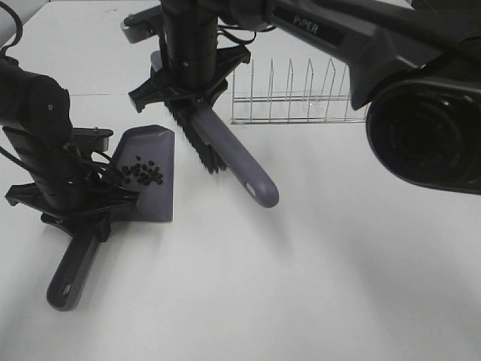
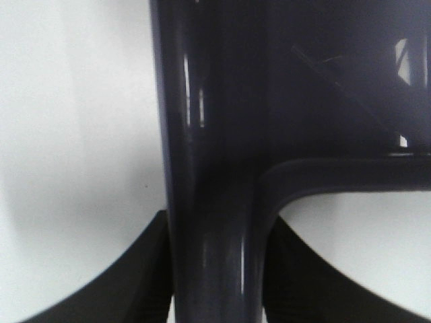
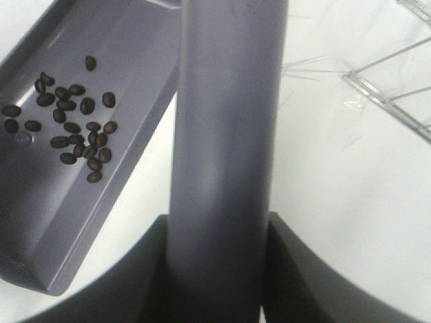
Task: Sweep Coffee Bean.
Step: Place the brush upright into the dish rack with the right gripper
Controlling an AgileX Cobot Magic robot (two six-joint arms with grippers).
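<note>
White table; perhaps twenty dark oval coffee beans in dustpan.

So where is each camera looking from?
Exterior high: up high, looking down at the table; both arms, left gripper holding the dustpan, right gripper holding the brush.
Left wrist: on the left arm, close on the dustpan handle; gripper fingers show.
Right wrist: on the right arm, along the brush handle; gripper fingers show.
Shared: exterior high and right wrist both show the coffee bean pile.
</note>
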